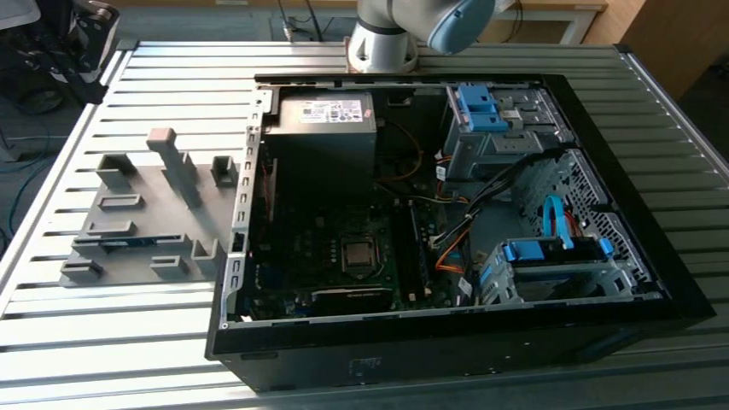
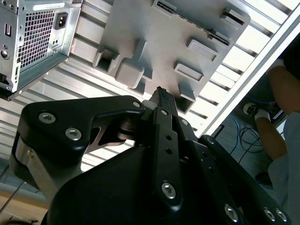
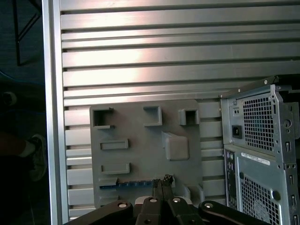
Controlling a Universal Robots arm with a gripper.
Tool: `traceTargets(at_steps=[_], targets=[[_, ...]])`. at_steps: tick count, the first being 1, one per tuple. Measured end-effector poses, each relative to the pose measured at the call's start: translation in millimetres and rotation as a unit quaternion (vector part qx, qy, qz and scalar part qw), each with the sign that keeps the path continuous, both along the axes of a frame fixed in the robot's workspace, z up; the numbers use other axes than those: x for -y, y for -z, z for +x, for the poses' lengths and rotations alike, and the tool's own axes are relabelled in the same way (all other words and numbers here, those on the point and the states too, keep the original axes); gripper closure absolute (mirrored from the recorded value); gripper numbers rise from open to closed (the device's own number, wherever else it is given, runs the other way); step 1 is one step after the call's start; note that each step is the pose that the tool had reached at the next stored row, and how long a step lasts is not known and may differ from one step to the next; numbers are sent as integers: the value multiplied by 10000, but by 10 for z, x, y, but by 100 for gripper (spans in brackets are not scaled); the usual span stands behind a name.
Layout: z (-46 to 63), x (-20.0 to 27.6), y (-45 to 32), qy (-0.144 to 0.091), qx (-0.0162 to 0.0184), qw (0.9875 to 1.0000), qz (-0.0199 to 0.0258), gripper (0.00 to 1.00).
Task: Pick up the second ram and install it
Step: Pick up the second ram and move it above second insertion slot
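Note:
The second ram (image 3: 125, 183) is a thin blue stick standing on edge in a slot of the grey holder tray (image 3: 140, 145). In the exterior view the second ram (image 1: 123, 243) shows as a short blue strip in the holder tray (image 1: 142, 213), at the exterior view's left of the computer. My gripper (image 3: 162, 180) hangs well above the tray, its fingertips off to one side of the stick. The two fingers are pressed together with nothing between them. The second wrist view has the same shut gripper (image 2: 161, 92) pointing at the tray (image 2: 154, 42).
An open computer case (image 1: 456, 213) lies on the slatted aluminium table (image 1: 114, 359), with the motherboard, cables and blue drive brackets exposed. Its rear panel (image 3: 262, 150) stands next to the tray. A person's bare legs (image 2: 261, 114) and shoes are beyond the table edge.

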State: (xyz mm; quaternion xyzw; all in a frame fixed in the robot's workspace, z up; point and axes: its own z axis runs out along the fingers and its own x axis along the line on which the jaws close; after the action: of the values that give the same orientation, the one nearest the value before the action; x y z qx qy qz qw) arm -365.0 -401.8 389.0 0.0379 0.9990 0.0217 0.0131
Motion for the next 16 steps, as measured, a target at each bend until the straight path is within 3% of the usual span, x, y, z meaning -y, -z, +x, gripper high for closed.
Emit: traceTargets(at_steps=[10, 16], targets=[[-2, 2, 0, -16, 0, 10000, 0, 89], [-6, 15, 0, -247, 0, 9997, 0, 89]])
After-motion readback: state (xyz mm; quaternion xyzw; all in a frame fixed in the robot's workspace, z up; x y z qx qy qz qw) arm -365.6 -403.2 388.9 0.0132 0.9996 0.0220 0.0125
